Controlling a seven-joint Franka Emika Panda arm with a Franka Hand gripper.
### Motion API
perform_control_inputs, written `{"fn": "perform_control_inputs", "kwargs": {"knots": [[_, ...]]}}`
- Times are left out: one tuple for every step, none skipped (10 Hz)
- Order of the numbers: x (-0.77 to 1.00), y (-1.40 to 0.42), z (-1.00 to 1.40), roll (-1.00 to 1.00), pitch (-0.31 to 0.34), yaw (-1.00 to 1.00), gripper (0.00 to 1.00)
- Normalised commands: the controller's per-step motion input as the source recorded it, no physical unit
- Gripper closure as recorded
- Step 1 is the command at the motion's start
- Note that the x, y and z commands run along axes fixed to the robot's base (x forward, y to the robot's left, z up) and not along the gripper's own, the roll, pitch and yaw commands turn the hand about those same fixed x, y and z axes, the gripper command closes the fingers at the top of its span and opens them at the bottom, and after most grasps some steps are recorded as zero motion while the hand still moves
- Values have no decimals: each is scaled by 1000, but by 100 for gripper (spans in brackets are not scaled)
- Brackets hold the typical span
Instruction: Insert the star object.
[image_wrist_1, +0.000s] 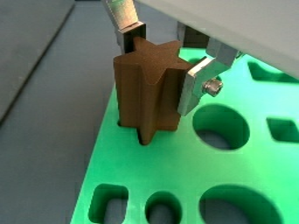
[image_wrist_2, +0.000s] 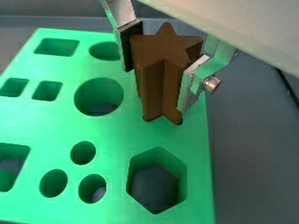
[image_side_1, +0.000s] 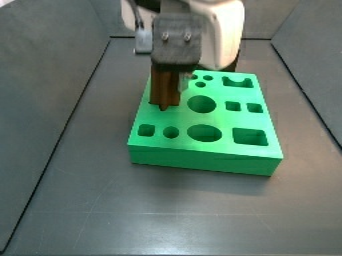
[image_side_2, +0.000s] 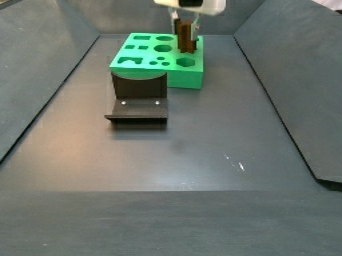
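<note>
The star object (image_wrist_1: 149, 96) is a brown ridged peg, held upright between my gripper's silver fingers in both wrist views (image_wrist_2: 159, 74). My gripper (image_wrist_1: 163, 63) is shut on it. The peg's lower end is at the top face of the green block (image_wrist_2: 47, 105), near one edge of it. I cannot tell whether it has gone into a hole. In a side view the peg (image_side_1: 164, 88) stands at the block's (image_side_1: 214, 135) left side under my gripper (image_side_1: 167, 70). It also shows in a side view (image_side_2: 187, 42) over the block (image_side_2: 154, 60).
The green block has several shaped holes: round (image_wrist_2: 100, 96), hexagonal (image_wrist_2: 158, 179), square (image_wrist_2: 56, 45). The dark fixture (image_side_2: 138, 105) stands on the floor in front of the block. Dark walls enclose the floor on the sides.
</note>
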Motion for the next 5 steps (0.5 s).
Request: {"fn": "perform_control_inputs", "kwargs": {"knots": [[-383,0,-1000,64,-144,169,100],[-511,171,-831,111,-200,569,100],[-334,177,-654,61,-286,623,100],[-326,0,-126,-180,-277,0,100],[-69,26,0,0,-7,0,100]]}}
